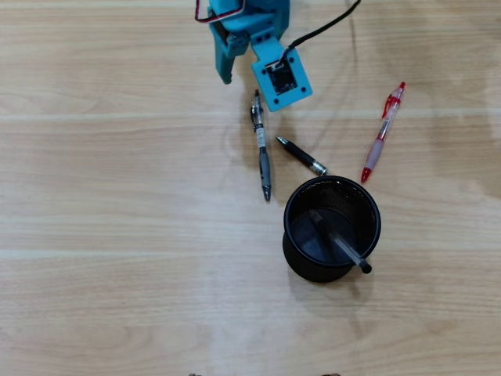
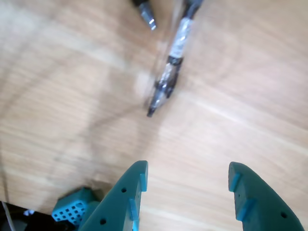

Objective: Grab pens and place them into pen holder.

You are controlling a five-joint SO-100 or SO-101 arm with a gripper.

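From the overhead camera I see the teal plastic arm with its two-finger gripper (image 1: pixel 227 74) at the top edge of the light wood-grain worktop (image 1: pixel 117 235), a black cable trailing off it to the upper right. On my wrist feed the gripper's (image 2: pixel 190 180) jaws stand partly open with nothing between them, only bare wood showing in the gap. Just past the fingertips lies the black-and-grey clicker pen (image 2: pixel 168 77), blurred, one end nearest the jaws; overhead that same pen (image 1: pixel 261 149) runs nearly straight down the picture, its upper end close beside the arm's square teal block. To its right overhead lies the short dark pen (image 1: pixel 303 156), slanted, its lower right end just beside the rim of the round black wire-mesh pen holder (image 1: pixel 368 205); only one end of it (image 2: pixel 145 12) pokes into the top of the wrist feed. The holder stands upright right of centre, and the clear pen with a black cap (image 1: pixel 344 251) leans inside it, its end sticking out over the lower right rim. The red-and-translucent pen (image 1: pixel 382 135) lies on the worktop further right, tilted, apart from the holder.
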